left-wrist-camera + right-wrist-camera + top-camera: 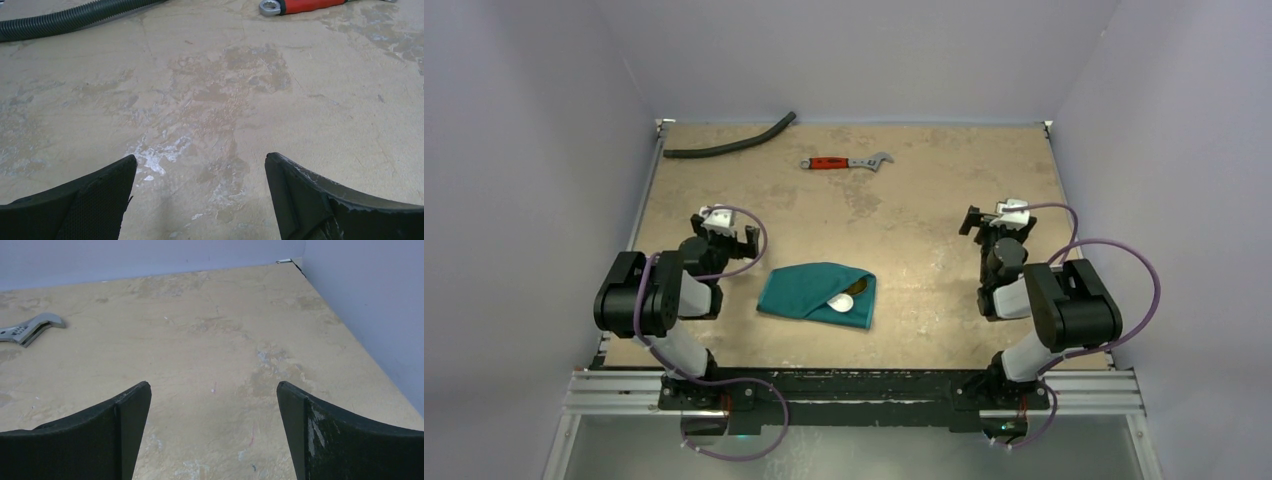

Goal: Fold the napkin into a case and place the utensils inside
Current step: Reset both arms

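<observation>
We are judging the task to be at its close. The case point(809, 290) is lying folded near the middle of the near edge of the counter point(924, 220), and it is already holding its load. The white spoon point(839, 305) is showing its bowl at the case's mouth, which is facing the right edge, and the tan wooden utensil point(856, 287) is peeking out just beside it. The teal fabric is looking flat and soft.

We are holding the left gripper point(200, 160) spread and empty toward the left edge. The right gripper point(214, 387) is spread and empty toward the right edge. Both are well apart from the case.

The next move, as we are reading it, is calling only for checking that neither piece is slipping out.
</observation>
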`<state>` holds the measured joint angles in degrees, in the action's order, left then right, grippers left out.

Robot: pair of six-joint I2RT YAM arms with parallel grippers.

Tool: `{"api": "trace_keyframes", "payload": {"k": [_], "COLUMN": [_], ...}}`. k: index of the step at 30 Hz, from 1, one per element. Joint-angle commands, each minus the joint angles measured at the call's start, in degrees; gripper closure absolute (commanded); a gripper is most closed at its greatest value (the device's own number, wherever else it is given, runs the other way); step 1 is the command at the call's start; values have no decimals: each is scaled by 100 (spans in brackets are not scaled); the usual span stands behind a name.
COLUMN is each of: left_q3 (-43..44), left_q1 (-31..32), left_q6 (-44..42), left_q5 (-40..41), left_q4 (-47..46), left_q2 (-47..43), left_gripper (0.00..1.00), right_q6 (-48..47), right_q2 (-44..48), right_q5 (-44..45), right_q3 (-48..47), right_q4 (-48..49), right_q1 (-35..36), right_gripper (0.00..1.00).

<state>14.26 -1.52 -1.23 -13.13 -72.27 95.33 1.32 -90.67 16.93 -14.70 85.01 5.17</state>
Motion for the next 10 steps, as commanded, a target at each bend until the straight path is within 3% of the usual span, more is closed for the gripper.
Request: {"api": "trace_keyframes", "payload": {"k": [1, 10], "left_q3": [37, 60], "left_q1": [-24, 1], "left_q6": [-13, -47], "left_q5": [59, 115], "left_q4": [-256, -122], "left_q2": [-13, -47], "left_gripper": [1, 1], "right_q6": [-30, -32], "right_q2": [83, 80], "right_q5": [-84, -83], "right_q3": [-24, -24], "right_q4": [435, 444], "right_q1": [-18, -23], "right_gripper": [1, 1]}}
